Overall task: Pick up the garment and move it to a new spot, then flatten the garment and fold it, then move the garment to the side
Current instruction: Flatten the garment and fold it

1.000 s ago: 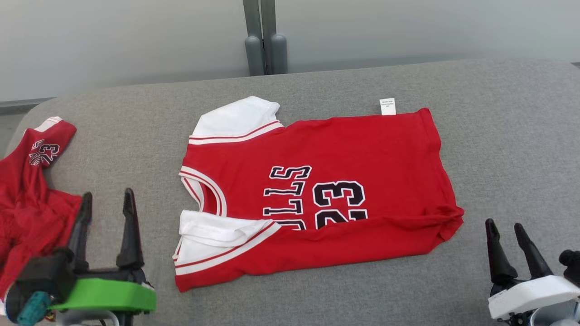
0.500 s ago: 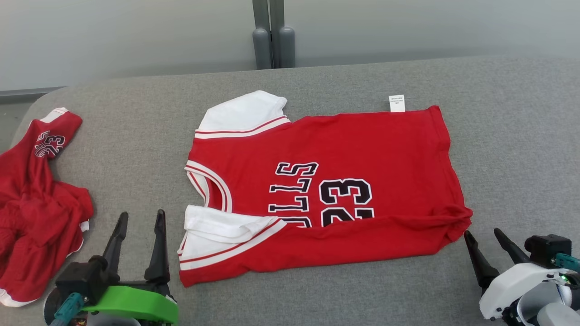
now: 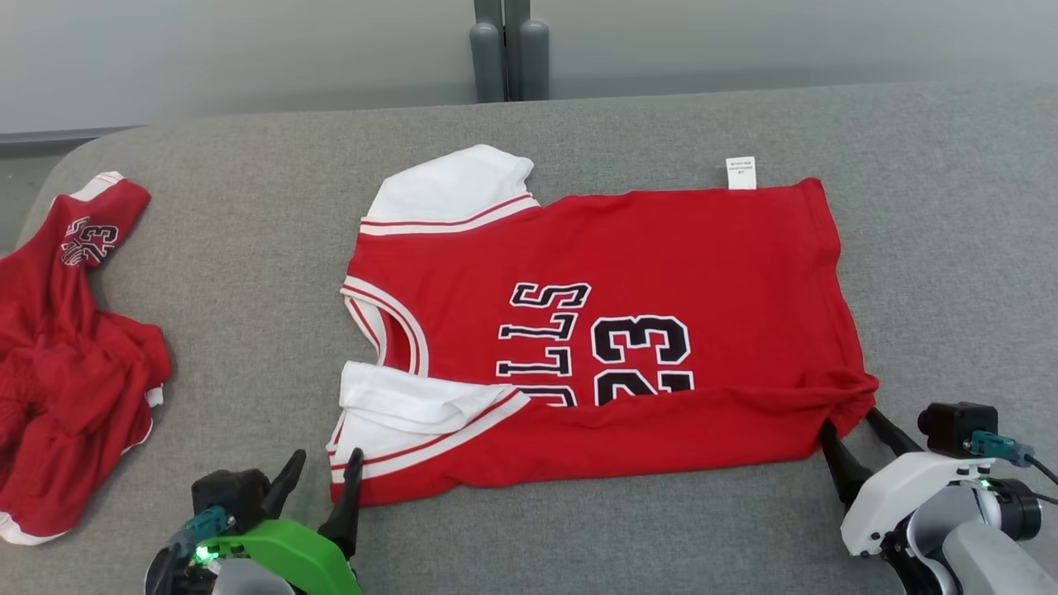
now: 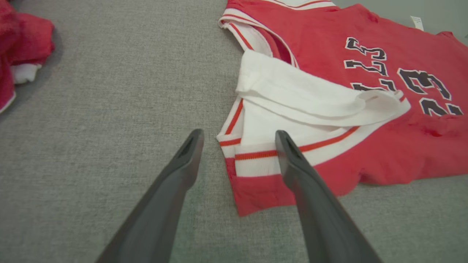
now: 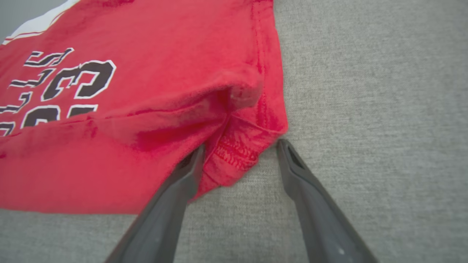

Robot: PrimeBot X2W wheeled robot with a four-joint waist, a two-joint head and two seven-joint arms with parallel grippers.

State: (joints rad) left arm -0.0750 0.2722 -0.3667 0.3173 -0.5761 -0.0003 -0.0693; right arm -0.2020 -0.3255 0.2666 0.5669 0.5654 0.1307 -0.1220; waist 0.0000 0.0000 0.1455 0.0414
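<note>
The garment (image 3: 645, 240) is a red jersey with white sleeves and black "23" lettering, lying flat on the grey padded surface (image 3: 248, 207) with its near edge folded over. My left gripper (image 3: 324, 464) is open at the garment's near left corner. In the left wrist view the white sleeve's striped edge (image 4: 256, 146) lies between the left gripper's (image 4: 238, 135) fingers. My right gripper (image 3: 850, 423) is open at the near right corner. In the right wrist view the bunched hem corner (image 5: 237, 153) sits between the right gripper's (image 5: 241, 147) fingers.
A crumpled pair of red shorts (image 3: 66, 372) with the same print lies at the surface's left end, also seen as the red shorts (image 4: 22, 40) in the left wrist view. Two grey posts (image 3: 508, 49) stand against the wall behind. Bare grey surface stretches to the right of the garment.
Both grippers have moved down to the garment's near corners, the left one going right and the right one going left. The camera has shifted too. The garment lies as before.
</note>
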